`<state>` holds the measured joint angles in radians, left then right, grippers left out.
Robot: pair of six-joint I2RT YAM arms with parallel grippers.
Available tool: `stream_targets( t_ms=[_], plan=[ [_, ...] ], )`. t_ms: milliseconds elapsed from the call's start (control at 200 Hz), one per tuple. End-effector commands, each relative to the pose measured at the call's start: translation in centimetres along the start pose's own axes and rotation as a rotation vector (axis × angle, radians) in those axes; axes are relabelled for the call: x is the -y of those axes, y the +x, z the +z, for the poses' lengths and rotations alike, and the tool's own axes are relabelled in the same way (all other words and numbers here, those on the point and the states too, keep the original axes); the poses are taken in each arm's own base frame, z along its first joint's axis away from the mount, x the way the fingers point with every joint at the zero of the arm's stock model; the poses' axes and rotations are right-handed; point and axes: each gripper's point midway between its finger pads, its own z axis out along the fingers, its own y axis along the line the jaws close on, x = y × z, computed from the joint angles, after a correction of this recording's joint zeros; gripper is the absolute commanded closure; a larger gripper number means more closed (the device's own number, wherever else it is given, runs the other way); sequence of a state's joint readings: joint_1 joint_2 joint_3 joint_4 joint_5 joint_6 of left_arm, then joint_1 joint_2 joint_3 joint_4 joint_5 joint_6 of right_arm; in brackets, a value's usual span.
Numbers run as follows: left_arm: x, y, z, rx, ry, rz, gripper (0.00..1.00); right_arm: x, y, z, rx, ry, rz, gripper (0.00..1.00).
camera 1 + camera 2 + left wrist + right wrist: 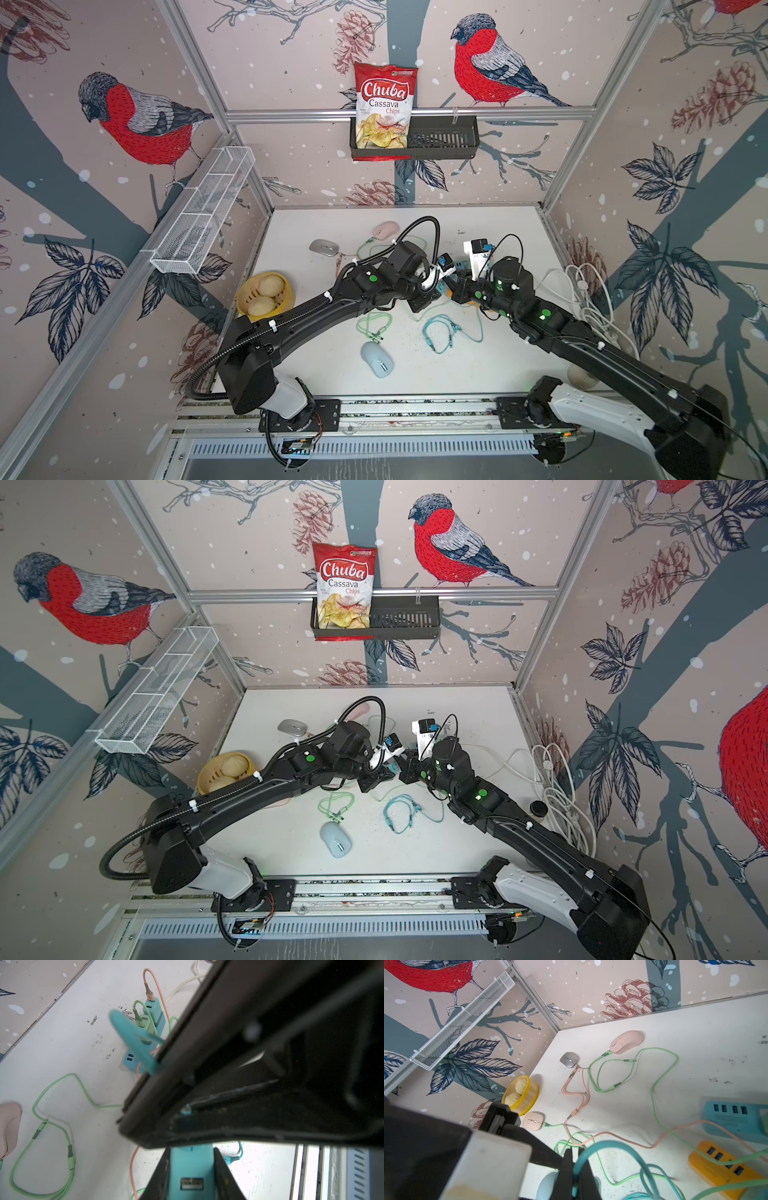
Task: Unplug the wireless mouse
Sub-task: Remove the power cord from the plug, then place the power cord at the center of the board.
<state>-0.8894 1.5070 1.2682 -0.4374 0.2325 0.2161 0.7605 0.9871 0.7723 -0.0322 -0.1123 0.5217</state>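
Observation:
My left gripper (191, 1153) is shut on a teal charger block (191, 1169) whose USB port faces the camera with nothing in it. Right against it my right gripper (575, 1153) is shut on a teal cable (610, 1145), which loops down to a coil (440, 332) on the table. In both top views the two grippers (436, 289) (459, 286) meet at mid-table. A light blue mouse (376, 358) (335, 838) lies near the front, a green cable's (374, 326) ends at its rear end. Further back lie a pink mouse (627, 1041), a silver mouse (569, 1059) and a square pink mouse (533, 1120), each on a cable.
A blue power strip (735, 1118) and an orange USB hub (720, 1169) lie under the grippers. A yellow steamer basket (266, 296) with buns stands at the left. White cords (590, 299) pile at the right wall. Green and pink cables cross the table.

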Motion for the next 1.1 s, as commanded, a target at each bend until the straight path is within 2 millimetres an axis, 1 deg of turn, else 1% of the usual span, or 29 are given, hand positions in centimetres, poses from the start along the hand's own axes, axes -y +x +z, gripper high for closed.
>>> stream_targets(
  t_ms=[0, 135, 245, 335, 440, 505, 581, 691, 741, 841, 961, 1036, 1096],
  plan=[
    [-0.2, 1.9, 0.8, -0.088, -0.009, -0.01, 1.0, -0.3, -2.2, -0.8, 0.081, 0.013, -0.018, 1.0],
    [-0.6, 4.2, 1.7, -0.192, -0.027, -0.009, 1.0, 0.2, -4.2, -2.6, 0.165, 0.043, -0.022, 1.0],
    [-0.9, 5.3, 1.7, -0.243, -0.045, -0.017, 1.0, 0.6, -5.4, -3.9, 0.217, 0.049, -0.007, 1.0],
    [-1.0, 5.3, 1.6, -0.245, -0.048, -0.019, 1.0, 0.8, -5.6, -4.2, 0.235, 0.044, 0.004, 1.0],
    [-1.0, 4.6, 1.3, -0.214, -0.053, -0.027, 1.0, 1.4, -5.0, -3.8, 0.214, 0.067, 0.0, 1.0],
    [-1.3, 4.4, 1.0, -0.209, -0.073, -0.03, 1.0, 2.0, -4.7, -3.7, 0.204, 0.097, -0.005, 1.0],
    [-2.1, 4.5, 0.6, -0.195, -0.099, -0.04, 1.0, 2.3, -4.7, -3.8, 0.199, 0.113, -0.013, 1.0],
    [-3.5, 3.9, -1.0, -0.11, -0.098, -0.097, 1.0, 2.3, -4.2, -3.8, 0.173, 0.11, -0.039, 1.0],
    [-4.2, 3.3, -2.1, -0.057, -0.097, -0.125, 1.0, 2.2, -3.5, -3.5, 0.146, 0.1, -0.057, 1.0],
    [-5.0, 2.3, -4.6, 0.043, -0.135, -0.163, 1.0, 2.2, -1.5, -3.2, 0.081, 0.086, -0.085, 1.0],
    [-4.6, 1.8, -7.2, 0.152, -0.124, -0.171, 1.0, 1.8, 0.4, -3.5, 0.051, 0.08, -0.117, 1.0],
    [-4.3, 2.0, -8.1, 0.181, -0.107, -0.207, 1.0, 1.3, 1.0, -3.8, 0.049, 0.073, -0.135, 1.0],
    [-3.7, 2.0, -8.5, 0.203, -0.083, -0.23, 1.0, 0.9, 1.3, -4.1, 0.051, 0.072, -0.146, 1.0]
  ],
)
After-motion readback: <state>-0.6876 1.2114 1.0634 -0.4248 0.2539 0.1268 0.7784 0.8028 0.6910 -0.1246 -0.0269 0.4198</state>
